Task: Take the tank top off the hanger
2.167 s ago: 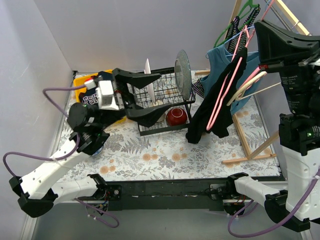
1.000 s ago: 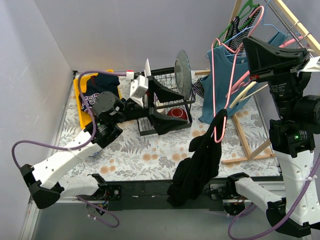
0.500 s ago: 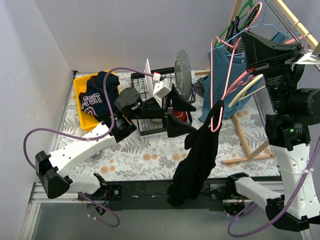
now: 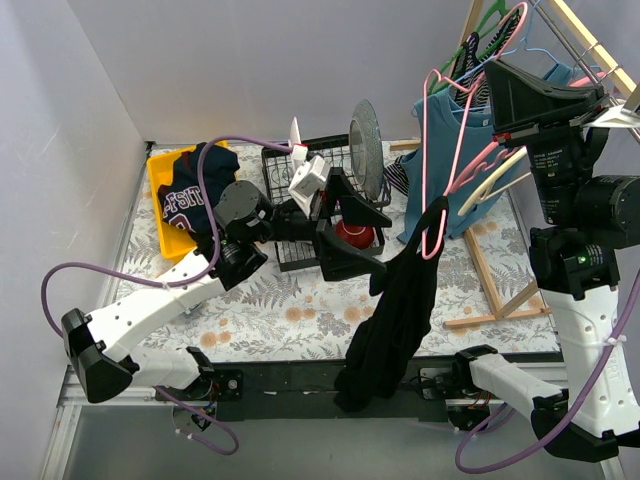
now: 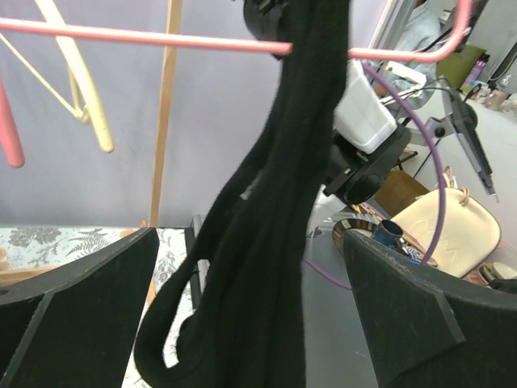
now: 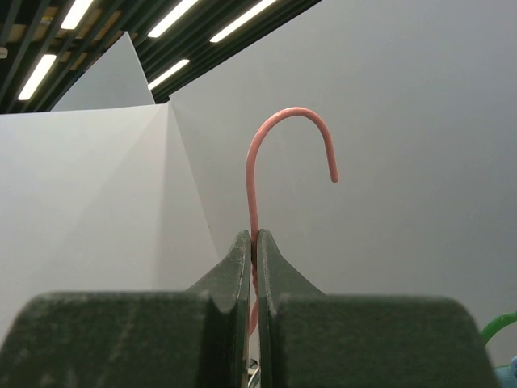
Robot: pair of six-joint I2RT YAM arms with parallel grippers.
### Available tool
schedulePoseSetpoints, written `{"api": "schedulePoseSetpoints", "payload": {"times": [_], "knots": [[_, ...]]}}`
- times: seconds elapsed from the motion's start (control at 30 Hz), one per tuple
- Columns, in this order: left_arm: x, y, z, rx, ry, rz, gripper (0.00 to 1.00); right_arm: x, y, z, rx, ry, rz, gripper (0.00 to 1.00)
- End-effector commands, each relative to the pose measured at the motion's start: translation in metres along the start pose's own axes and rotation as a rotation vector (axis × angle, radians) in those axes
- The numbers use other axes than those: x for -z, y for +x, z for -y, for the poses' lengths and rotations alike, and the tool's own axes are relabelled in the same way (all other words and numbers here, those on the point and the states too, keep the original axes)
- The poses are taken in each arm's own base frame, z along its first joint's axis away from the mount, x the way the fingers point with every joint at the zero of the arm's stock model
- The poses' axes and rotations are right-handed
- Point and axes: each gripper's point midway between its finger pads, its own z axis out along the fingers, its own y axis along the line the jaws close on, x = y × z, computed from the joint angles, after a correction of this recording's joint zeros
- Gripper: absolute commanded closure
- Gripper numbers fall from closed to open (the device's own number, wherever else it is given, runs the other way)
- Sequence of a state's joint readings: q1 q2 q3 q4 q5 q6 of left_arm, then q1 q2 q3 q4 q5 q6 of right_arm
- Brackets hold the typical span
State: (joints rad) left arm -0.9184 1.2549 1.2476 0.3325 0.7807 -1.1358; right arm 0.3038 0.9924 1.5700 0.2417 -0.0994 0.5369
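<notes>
The right gripper (image 6: 253,242) is clamped on the neck of the pink hanger (image 6: 250,182). The black tank top (image 4: 395,310) is draped over the hanger's bar and hangs down in front of the left gripper (image 4: 385,237), whose jaws are spread wide.

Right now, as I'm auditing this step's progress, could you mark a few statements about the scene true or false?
1. The right gripper is shut on the pink hanger. True.
2. The black tank top is already off the hanger. False: it hangs from the hanger's bar.
3. The left gripper is open, holding nothing. True.
4. The yellow tray is empty. False: a navy shirt lies in it.
</notes>
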Motion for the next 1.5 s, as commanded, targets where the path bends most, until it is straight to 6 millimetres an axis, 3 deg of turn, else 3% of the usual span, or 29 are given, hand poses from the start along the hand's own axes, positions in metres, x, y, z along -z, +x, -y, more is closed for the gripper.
{"api": "schedulePoseSetpoints", "payload": {"times": [0.0,0.17,0.37,0.53,0.6,0.73,0.77,0.8,0.9,1.0,1.1,1.13,1.17,1.33,1.47], "knots": [[0.005,-0.009,0.020,0.030,0.042,0.013,0.02,0.003,-0.029,-0.008,0.014,-0.006,0.110,0.99],[-0.001,-0.006,0.021,0.048,0.065,0.029,0.02,0.000,-0.025,0.003,0.007,0.038,0.117,0.99],[-0.018,0.003,0.004,0.098,0.010,0.022,0.02,-0.003,-0.022,0.006,0.012,0.045,0.106,0.99],[-0.027,0.006,0.010,0.096,0.041,0.021,0.02,-0.001,-0.018,0.016,0.017,0.085,0.110,0.99],[-0.030,0.009,0.012,0.097,0.050,0.015,0.08,-0.001,-0.016,0.017,0.015,0.088,0.106,0.99],[-0.031,0.010,0.019,0.098,0.071,-0.001,0.65,0.000,-0.010,0.021,0.012,0.097,0.093,0.99],[-0.030,0.009,0.020,0.087,0.068,-0.001,0.89,-0.001,-0.009,0.023,0.013,0.106,0.091,0.99],[-0.030,0.006,0.019,0.078,0.052,0.005,0.99,0.000,-0.010,0.023,0.014,0.109,0.091,0.99],[-0.018,-0.008,0.024,0.044,-0.011,0.025,1.00,-0.002,-0.007,0.024,0.036,0.112,0.069,0.99],[0.001,-0.042,0.040,-0.049,-0.065,0.086,1.00,-0.001,-0.004,0.025,0.069,0.110,0.053,0.99],[0.015,-0.092,0.056,-0.150,-0.141,0.139,1.00,0.002,0.006,0.025,0.093,0.090,0.019,0.99],[0.019,-0.088,0.050,-0.125,-0.194,0.088,1.00,0.002,0.014,0.026,0.099,0.083,-0.009,0.99],[0.022,-0.113,0.061,-0.158,-0.197,0.119,1.00,0.002,0.018,0.028,0.099,0.088,-0.025,0.99],[0.037,-0.133,0.069,-0.220,-0.255,0.115,1.00,0.000,0.040,0.035,0.119,0.078,-0.095,0.99],[0.047,-0.152,0.074,-0.266,-0.299,0.137,1.00,-0.002,0.041,0.044,0.148,0.111,-0.091,0.99]]}}
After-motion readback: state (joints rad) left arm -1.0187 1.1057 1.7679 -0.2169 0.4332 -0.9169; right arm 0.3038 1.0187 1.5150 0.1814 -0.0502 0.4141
